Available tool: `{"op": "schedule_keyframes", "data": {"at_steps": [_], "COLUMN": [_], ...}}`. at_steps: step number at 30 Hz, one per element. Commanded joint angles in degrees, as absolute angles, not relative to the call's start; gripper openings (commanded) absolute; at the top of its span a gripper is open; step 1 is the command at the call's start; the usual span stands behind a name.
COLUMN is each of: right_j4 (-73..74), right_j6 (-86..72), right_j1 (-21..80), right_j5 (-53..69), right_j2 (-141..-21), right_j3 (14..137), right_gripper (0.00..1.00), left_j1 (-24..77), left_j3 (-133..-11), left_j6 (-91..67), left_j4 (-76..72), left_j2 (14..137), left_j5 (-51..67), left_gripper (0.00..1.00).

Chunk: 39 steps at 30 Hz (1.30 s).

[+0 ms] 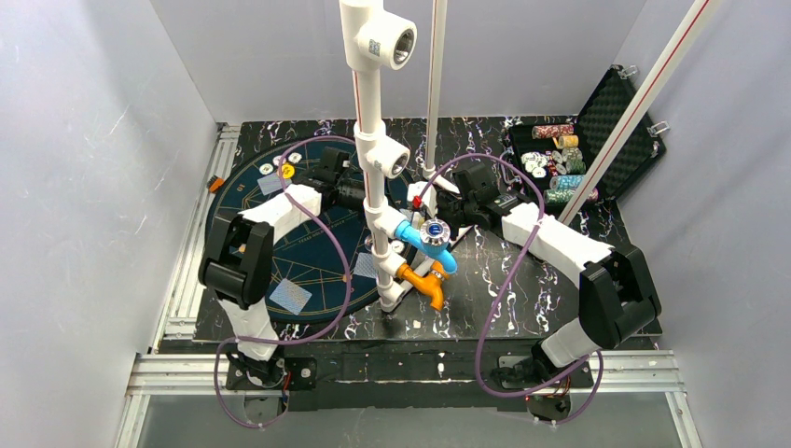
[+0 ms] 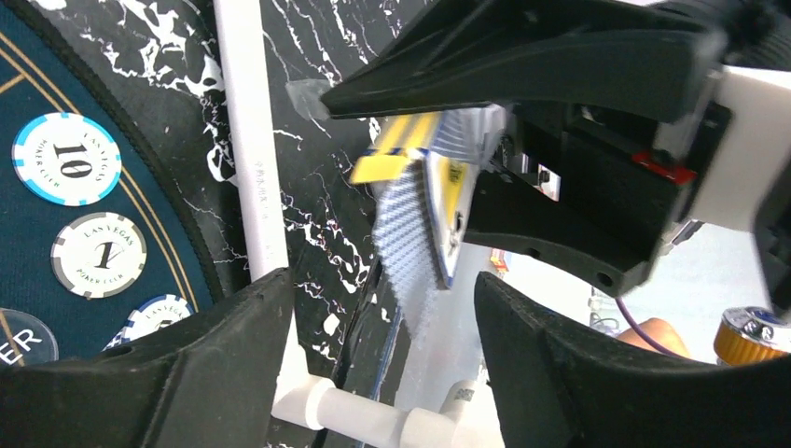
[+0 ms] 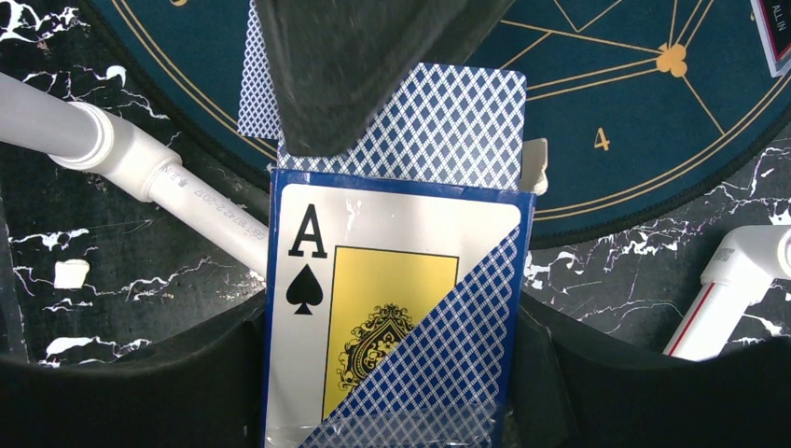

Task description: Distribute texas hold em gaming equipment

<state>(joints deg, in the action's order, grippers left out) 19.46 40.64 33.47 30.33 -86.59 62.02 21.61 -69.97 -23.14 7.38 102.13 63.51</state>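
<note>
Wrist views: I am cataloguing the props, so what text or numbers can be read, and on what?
"10", "LAS VEGAS POKER CLUB": blue-and-white round chip
"1", same wording: grey-and-white round chip
"A" beside a spade: blue-and-white card box
"4": dark blue felt mat
"ALL IN": dark rectangular marker on the mat
White plastic pipe's print: too small.

**Where my three cameras look**

My top camera looks down from behind my arm bases (image 1: 254, 371) onto the round dark-blue felt mat (image 1: 312, 250). Both wrist cameras look close at the blue-patterned card box (image 3: 392, 308); all three share that mat.
</note>
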Motion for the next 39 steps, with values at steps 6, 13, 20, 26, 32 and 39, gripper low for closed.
{"op": "schedule_keyframes", "data": {"at_steps": [6, 13, 20, 26, 32, 39], "right_j4": [16.9, 18.2, 18.1, 17.5, 17.2, 18.1], "right_j6": [42.0, 42.5, 42.5, 41.9, 41.8, 42.4], "right_j1": [33.7, 33.7, 33.7, 33.7, 33.8, 33.6], "right_j5": [33.6, 33.6, 33.4, 33.5, 34.4, 34.4], "right_j2": [-84.0, -83.9, -84.6, -85.1, -85.0, -84.6], "right_j3": [62.6, 62.7, 63.0, 63.3, 63.8, 63.7], "right_gripper": [0.01, 0.01, 0.01, 0.01, 0.01, 0.01], "left_j1": [21.4, 18.4, 18.0, 19.5, 19.7, 16.3], "left_j3": [-70.1, -67.9, -67.0, -67.8, -68.8, -66.2], "left_j6": [-24.4, -26.6, -27.6, -28.6, -28.7, -29.4], "left_j4": [7.7, 4.9, 1.9, 0.9, 2.8, 1.8], "left_j2": [104.5, 102.8, 100.3, 100.9, 103.1, 100.6], "left_j5": [65.7, 67.0, 68.4, 67.2, 66.9, 67.2], "left_gripper": [0.47, 0.27, 0.39, 0.59, 0.41, 0.22]}}
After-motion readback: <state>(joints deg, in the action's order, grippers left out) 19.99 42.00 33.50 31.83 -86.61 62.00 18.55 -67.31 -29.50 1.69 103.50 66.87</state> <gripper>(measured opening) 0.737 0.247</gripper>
